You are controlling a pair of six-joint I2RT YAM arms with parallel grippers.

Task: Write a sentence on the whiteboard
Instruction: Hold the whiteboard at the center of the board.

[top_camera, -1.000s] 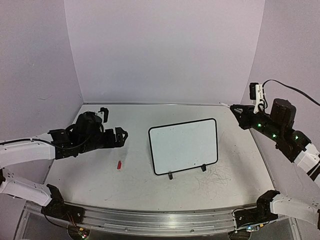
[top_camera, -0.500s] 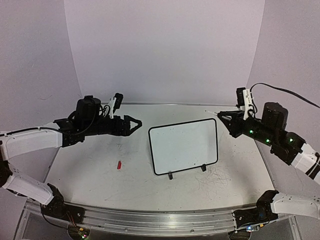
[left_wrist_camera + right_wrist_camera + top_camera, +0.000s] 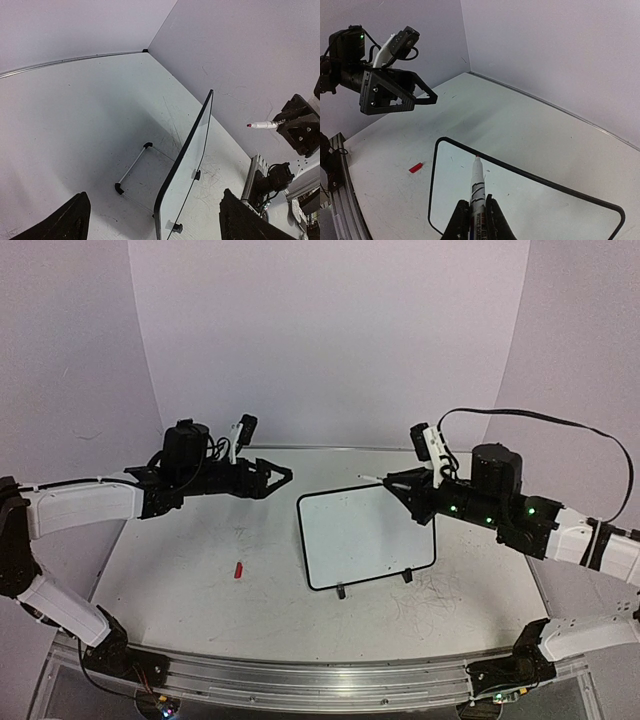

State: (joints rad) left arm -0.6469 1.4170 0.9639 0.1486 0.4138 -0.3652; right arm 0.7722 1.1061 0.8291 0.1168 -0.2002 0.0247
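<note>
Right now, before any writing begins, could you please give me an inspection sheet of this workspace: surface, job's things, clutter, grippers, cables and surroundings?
Surface: white tabletop, scuffed, with faint pen scribbles at the near right.
Job's things: small white whiteboard with a thin black frame, propped on its feet, no writing seen; white marker with red tip, held near the board's top edge.
Clutter: small red piece lying left of the whiteboard, apart from it.
Grippers: left gripper open and empty, in the air; right gripper shut on the marker.
Cables: black cable arching over the right arm.
Surroundings: plain pale walls; metal rail along the near edge.
</note>
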